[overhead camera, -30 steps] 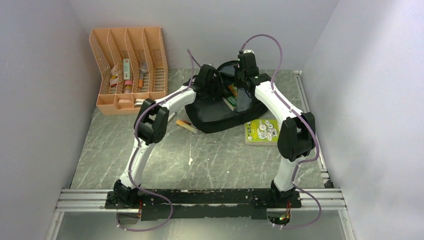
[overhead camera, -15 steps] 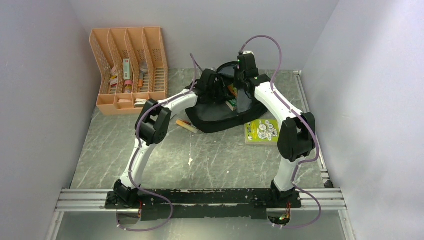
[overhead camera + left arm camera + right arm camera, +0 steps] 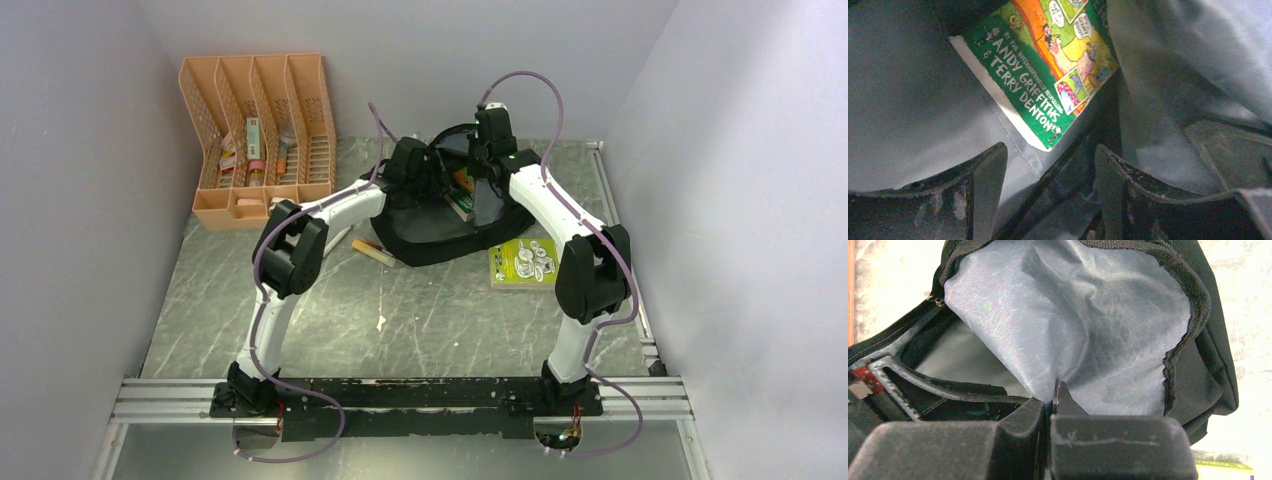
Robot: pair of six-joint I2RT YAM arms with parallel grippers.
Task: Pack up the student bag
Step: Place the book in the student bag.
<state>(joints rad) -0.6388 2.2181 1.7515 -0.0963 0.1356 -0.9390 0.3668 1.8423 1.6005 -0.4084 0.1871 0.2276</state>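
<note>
Far back on the grey marbled table (image 3: pixel 430 310), our right gripper (image 3: pixel 1053 400) pinches open the large black soft fabric student bag (image 3: pixel 440 240) while our left gripper (image 3: pixel 1048 155), spread, hovers inside over a green paperback book (image 3: pixel 1043 75) — a slipping lining could drop the flap onto it.

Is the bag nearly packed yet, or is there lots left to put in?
One thing looks done: a green book lies inside the student bag. In hand: the right fingers pinch its grey lining, holding it open, and the left fingers sit open inside, near that book. Left: another book and a marker-like stick lie on the table beside the bag.
</note>
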